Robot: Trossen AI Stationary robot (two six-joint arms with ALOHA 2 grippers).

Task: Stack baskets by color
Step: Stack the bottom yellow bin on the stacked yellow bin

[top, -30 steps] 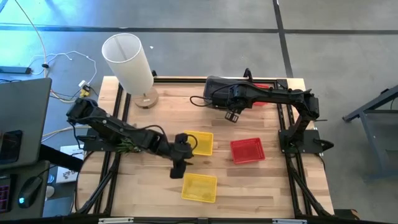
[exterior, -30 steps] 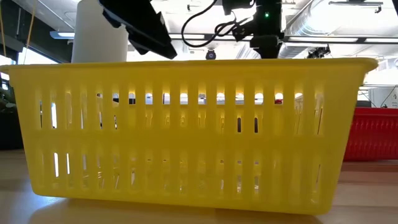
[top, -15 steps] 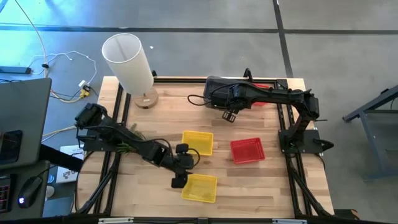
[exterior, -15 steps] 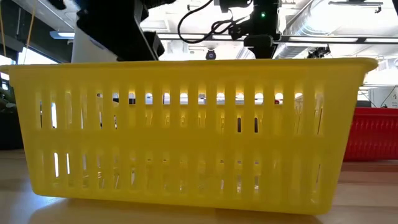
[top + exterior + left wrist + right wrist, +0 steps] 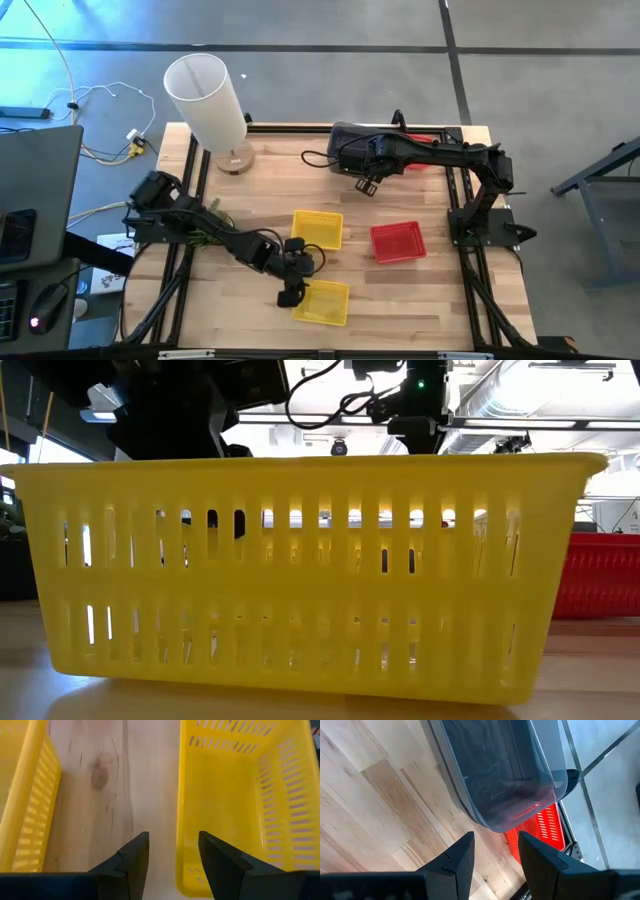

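Note:
Two yellow baskets rest bottom-down on the wooden table: one nearer the middle (image 5: pixel 318 229) and one by the near edge (image 5: pixel 322 302). My left gripper (image 5: pixel 290 297) is open at the near basket's far wall, with one finger outside over the wood and the other over the basket's inside (image 5: pixel 235 805); I see no touch. A red basket (image 5: pixel 398 241) lies right of centre. My right gripper (image 5: pixel 366 185) hangs open above the far middle, over a smoky grey basket (image 5: pixel 495 770). Another red basket (image 5: pixel 545 825) shows at the grey basket's end.
A tall white cylinder lamp (image 5: pixel 205 100) stands at the far left corner. Bare wood (image 5: pixel 240 190) lies between the lamp and the yellow baskets. The near yellow basket (image 5: pixel 310 570) fills the low view, with the red basket (image 5: pixel 600 575) behind it at right.
My left gripper has come down and toward the table's near edge, from beside the middle yellow basket to the far wall of the near yellow basket. It has stayed open. The baskets have not moved.

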